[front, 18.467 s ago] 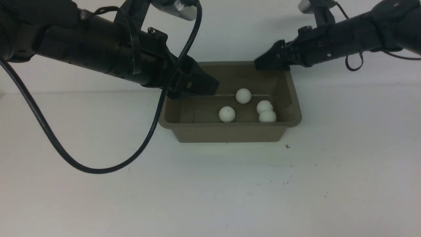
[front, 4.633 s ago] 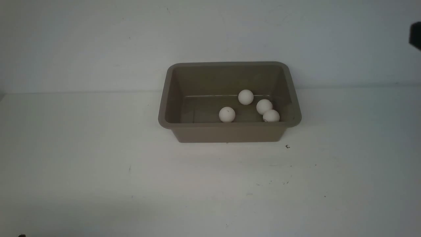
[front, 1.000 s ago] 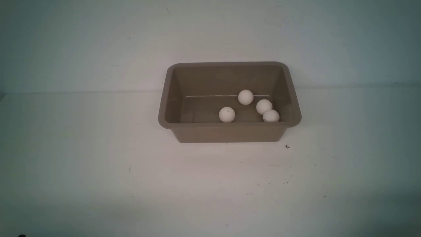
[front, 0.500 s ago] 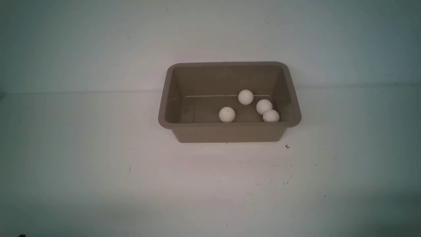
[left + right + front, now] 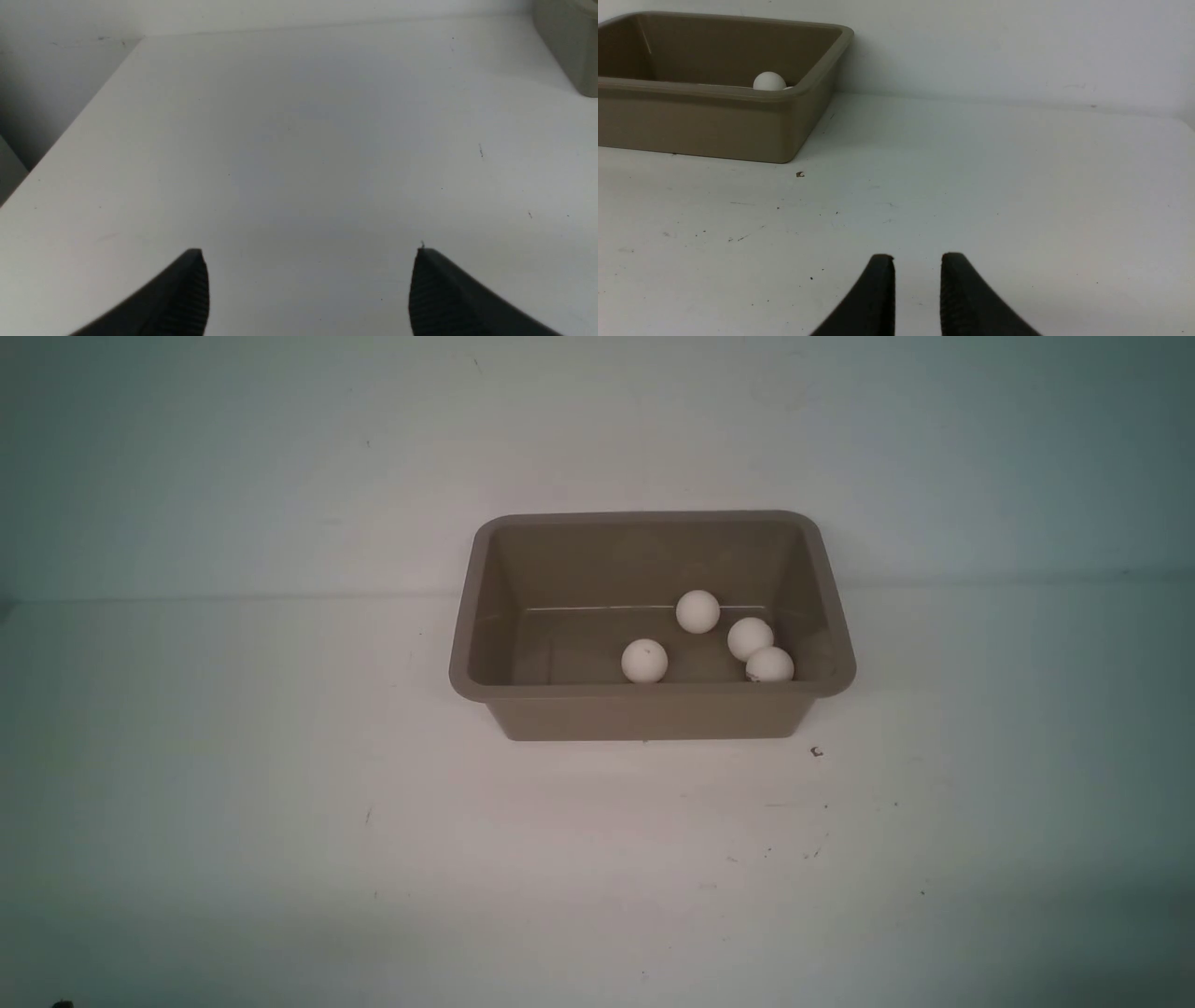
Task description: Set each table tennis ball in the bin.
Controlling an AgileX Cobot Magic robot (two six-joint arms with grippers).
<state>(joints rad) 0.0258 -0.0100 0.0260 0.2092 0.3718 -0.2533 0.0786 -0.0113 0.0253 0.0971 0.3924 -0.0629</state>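
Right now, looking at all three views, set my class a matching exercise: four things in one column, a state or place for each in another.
Things:
1. left gripper
2. right gripper
3. table tennis balls
4. bin

States or places:
A. standing on the white table
B. jaws wide apart, empty
C. lying inside the bin
D. jaws narrowly apart, empty

Pairs: 1-B, 2-D, 3-C, 4-A

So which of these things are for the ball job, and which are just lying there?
For the job:
- four balls, all inside the bin
- bin
- left gripper, open and empty
- right gripper, nearly closed, holding nothing

Just lying about:
- small dark speck on the table, by the bin's corner
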